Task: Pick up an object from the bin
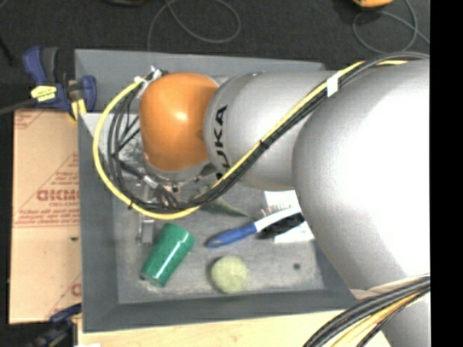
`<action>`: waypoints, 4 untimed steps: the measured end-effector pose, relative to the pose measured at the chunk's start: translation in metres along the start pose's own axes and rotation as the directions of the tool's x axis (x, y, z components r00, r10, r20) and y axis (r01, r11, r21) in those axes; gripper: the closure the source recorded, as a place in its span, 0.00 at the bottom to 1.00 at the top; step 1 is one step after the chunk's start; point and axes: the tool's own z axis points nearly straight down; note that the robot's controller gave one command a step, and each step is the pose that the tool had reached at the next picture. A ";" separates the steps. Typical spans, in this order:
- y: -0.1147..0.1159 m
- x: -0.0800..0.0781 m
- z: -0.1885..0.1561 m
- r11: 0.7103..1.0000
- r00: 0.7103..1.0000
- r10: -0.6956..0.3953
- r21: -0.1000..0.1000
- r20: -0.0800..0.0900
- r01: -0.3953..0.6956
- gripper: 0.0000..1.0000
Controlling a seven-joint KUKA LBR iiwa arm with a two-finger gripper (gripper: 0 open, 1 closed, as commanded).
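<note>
My gripper hangs below the orange wrist cover in the left part of the bin, low over the floor. Just to its right, close to it, a green plastic cup lies on its side with its wide mouth pointing up and right. Whether the two touch I cannot tell. A pale yellow-green ball rests near the front wall, right of the cup. A brush with a blue handle and black bristles lies to the right, handle tip pointing at the cup.
The brush head lies on a white card by the right wall. A dark green flat piece pokes out from under the arm. The arm and its cables cover the back half of the bin.
</note>
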 end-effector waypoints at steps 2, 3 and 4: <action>-0.062 -0.045 0.043 0.989 0.989 -0.145 0.000 0.013 0.145 0.00; -0.097 -0.027 0.028 0.933 0.933 -0.361 0.002 0.002 0.361 0.00; -0.128 -0.060 0.035 0.974 0.973 -0.229 0.002 0.012 0.229 0.00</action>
